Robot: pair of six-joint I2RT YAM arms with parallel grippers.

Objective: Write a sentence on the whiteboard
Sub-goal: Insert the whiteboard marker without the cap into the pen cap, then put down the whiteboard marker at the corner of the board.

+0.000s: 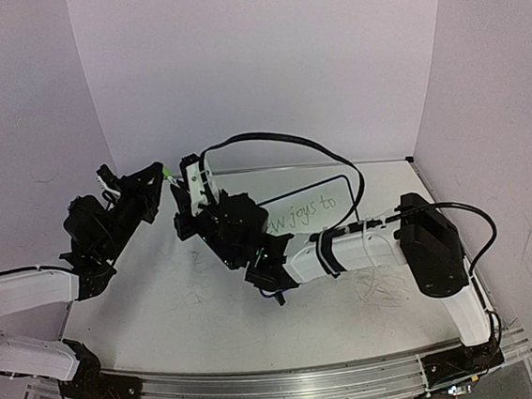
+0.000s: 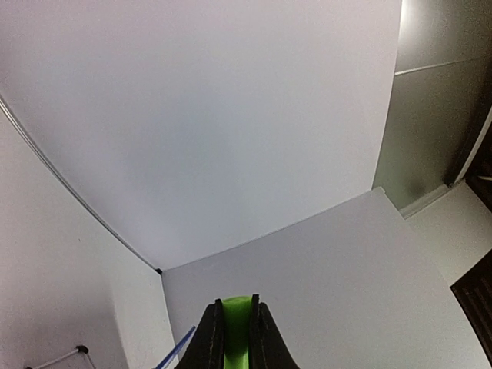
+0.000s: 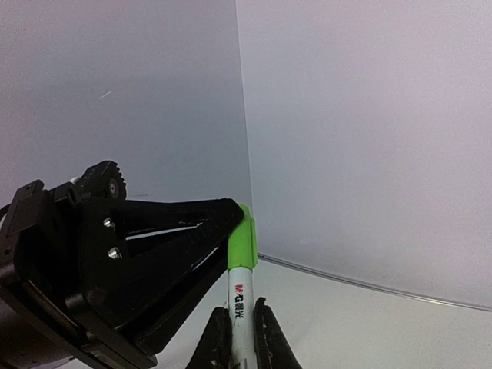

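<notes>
Green sentence (image 1: 305,215) reads only "w joys to" behind the right arm (image 1: 346,248).

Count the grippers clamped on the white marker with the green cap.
2. The left gripper pinches the green cap; the right gripper grips the white barrel just below it.

Overhead onto whiteboard (image 1: 327,194), wrist views close — upward

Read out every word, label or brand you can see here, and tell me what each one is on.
"w joys to": green handwriting on the whiteboard; its start is hidden behind the right arm.
"M&G": red brand mark on the marker barrel; the characters beside it read "晨光".
</notes>
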